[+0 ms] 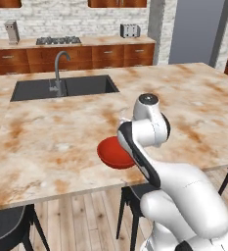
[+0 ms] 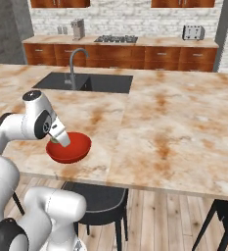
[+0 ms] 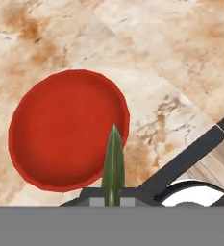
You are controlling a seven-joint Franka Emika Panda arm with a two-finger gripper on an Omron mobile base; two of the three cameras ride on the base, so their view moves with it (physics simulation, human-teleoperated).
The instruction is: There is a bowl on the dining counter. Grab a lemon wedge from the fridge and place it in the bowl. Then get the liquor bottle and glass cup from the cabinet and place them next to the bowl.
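The gripper (image 2: 60,139) hangs just above the near rim of the red bowl (image 2: 71,148), which sits near the front edge of the marble dining counter (image 2: 174,127); in the hand view its fingers are closed on a thin green lemon wedge (image 3: 113,163) seen edge-on, poised over the bowl's near side. Beyond lie a dark sink (image 1: 61,88) with a grey faucet (image 1: 59,68). No writing or label is legible anywhere.

The arm folds forward and down, its end effector (image 2: 57,139) clamped and angled downward.
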